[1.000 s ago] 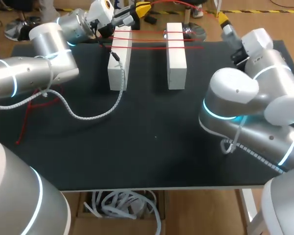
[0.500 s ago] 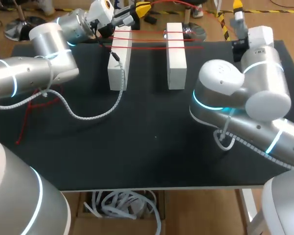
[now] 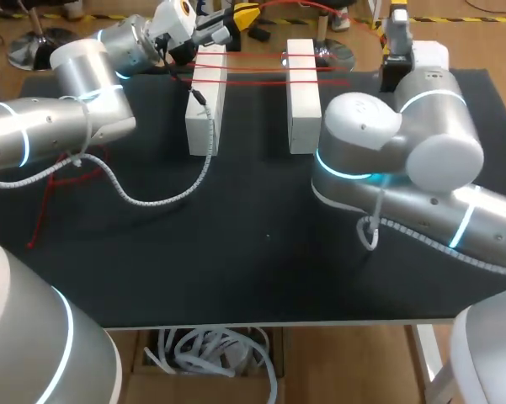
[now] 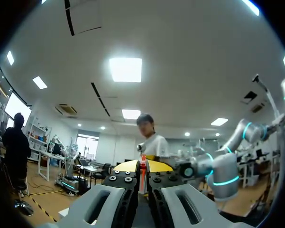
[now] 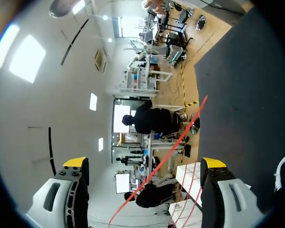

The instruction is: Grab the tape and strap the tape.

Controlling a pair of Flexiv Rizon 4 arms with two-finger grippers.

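Pinching the red tape point(image 3: 257, 58) between fingers pressed tight together, your left gripper point(image 3: 240, 15) hangs just beyond the far end of the left white block point(image 3: 206, 101). Three strands already run across to the right white block point(image 3: 303, 97), and a slack loop arcs on through the air toward your right gripper point(image 5: 144, 162). That gripper stands spread wide above the table's far edge, the strand passing ahead of and between its fingers without touching either. The likely trouble is that the tape is thin and hangs free, so a close made off-line could catch nothing. A hard pull once it is gripped could drag the tape out of the left pinch, slide the strands off the blocks, or tip them, since they appear to stand loose on the black table point(image 3: 261, 252). Your right arm's bulky elbow point(image 3: 362, 143) sits just beside the right block; a swing could knock it.
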